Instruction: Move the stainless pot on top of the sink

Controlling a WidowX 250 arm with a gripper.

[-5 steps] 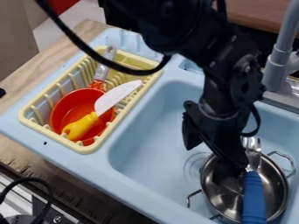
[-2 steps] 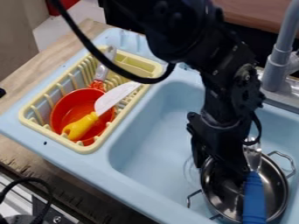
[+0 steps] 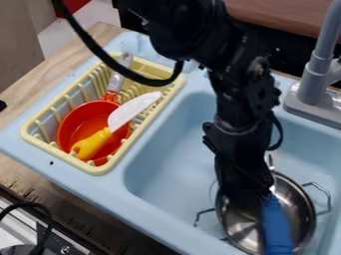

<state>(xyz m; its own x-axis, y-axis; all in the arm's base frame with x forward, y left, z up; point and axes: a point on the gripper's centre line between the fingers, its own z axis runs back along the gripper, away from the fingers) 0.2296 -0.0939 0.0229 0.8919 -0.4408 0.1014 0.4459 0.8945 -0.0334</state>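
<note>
Camera view has gripper (image 3: 238, 196) clamped on L rim of s/s pot (image 3: 296, 201), near-R in sink (image 3: 143, 216) basin, so best lift slow & level, w/ blue-handled utensil (image 3: 275, 226) kept aboard, & clear the basin wall before going sideways.

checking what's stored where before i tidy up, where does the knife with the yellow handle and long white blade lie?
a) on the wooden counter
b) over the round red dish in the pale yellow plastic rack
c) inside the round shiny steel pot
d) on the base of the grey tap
b, since the knife slants over the red dish, which sits in the pale yellow rack.
</note>
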